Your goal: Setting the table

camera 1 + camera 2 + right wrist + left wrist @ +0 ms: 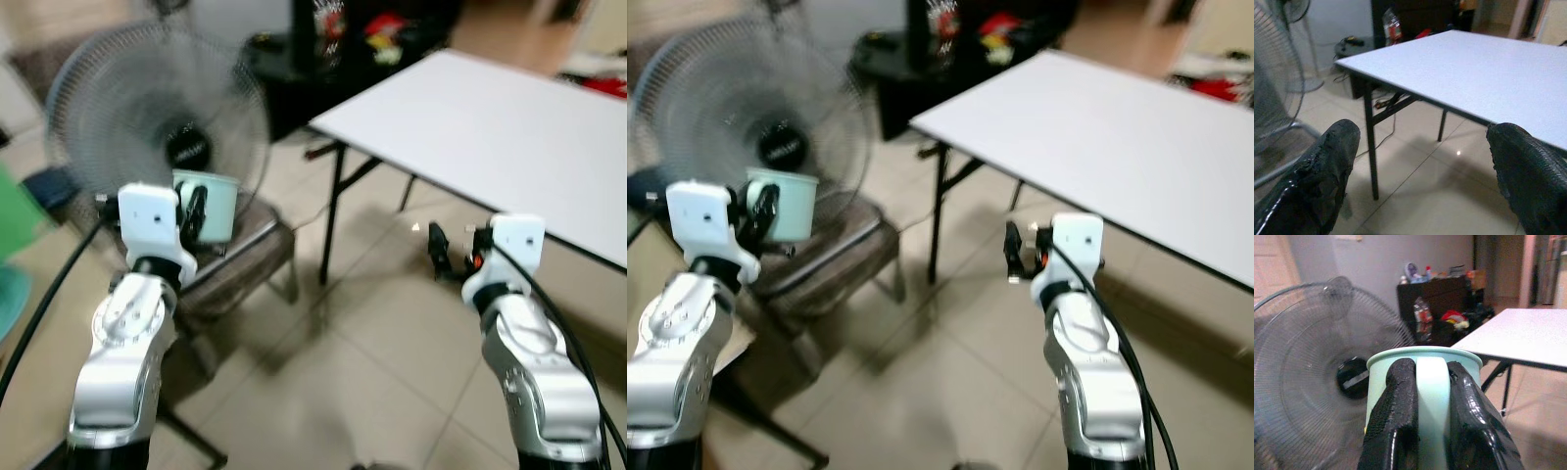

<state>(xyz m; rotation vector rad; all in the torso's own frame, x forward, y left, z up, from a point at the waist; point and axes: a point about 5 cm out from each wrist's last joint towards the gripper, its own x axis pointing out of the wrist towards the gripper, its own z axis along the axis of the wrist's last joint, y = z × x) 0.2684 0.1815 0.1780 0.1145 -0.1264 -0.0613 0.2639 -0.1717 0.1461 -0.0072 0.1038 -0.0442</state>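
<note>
Pale mint-green mug (1422, 377), upright, handle pinched between the black fingers (1393, 426) of the left tool (1432, 431); held in air, well apart from the white tabletop (500, 132).

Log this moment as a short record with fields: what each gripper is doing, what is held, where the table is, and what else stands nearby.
left gripper: shut on the handle of the mint green mug, held up in front of the fan
right gripper: open, empty, raised over the floor short of the table
table: white folding table, ahead to the robot's right, nothing seen on its visible top
nearby: standing fan and a chair at the left
</note>
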